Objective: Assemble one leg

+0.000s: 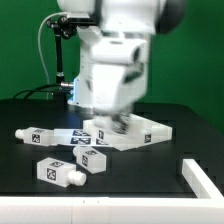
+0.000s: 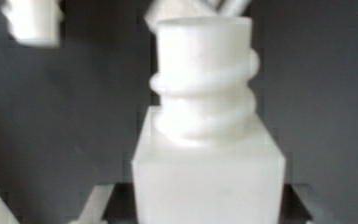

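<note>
In the wrist view a white leg (image 2: 204,130) fills the middle, its square body near the camera and its rounded threaded end pointing away. My gripper (image 2: 204,205) is shut on it, with a finger (image 2: 108,202) on each side of the body. In the exterior view the gripper (image 1: 112,122) hangs low over the table in front of the flat white square panel (image 1: 145,132). The held leg is mostly hidden there by the hand. Three more tagged legs lie on the black table: one (image 1: 35,136) at the exterior view's left, one (image 1: 58,172) in front, one (image 1: 95,158) beside the panel.
A white L-shaped rail (image 1: 205,185) lies at the exterior view's front right. A black post with cables (image 1: 62,55) stands behind the arm. In the wrist view another white leg (image 2: 34,22) shows blurred beyond the held one.
</note>
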Motion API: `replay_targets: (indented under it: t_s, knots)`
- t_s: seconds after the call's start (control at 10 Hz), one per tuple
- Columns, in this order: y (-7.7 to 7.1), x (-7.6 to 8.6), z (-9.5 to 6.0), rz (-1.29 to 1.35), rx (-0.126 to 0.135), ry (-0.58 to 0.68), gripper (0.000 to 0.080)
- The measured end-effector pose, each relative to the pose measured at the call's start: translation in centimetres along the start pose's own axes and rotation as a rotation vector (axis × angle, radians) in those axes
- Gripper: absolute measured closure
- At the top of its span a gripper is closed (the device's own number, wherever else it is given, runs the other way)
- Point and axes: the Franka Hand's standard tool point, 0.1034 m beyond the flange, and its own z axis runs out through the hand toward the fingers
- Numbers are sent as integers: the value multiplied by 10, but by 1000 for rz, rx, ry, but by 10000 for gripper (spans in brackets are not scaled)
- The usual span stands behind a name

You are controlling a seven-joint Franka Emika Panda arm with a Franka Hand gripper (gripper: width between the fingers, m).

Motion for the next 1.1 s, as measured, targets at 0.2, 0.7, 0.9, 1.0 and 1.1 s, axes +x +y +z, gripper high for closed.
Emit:
replay_targets:
  t_s: [0.2,0.7,0.9,1.0,1.1]
  knots:
    - [17,-62,14,-61,12,-11,517]
    - [27,-121,49,-39,54,-15,515]
    - [27,-121,49,-40,55,-15,515]
    - [27,-121,50,-40,55,-15,515]
    - [27,-121,50,-40,55,-15,515]
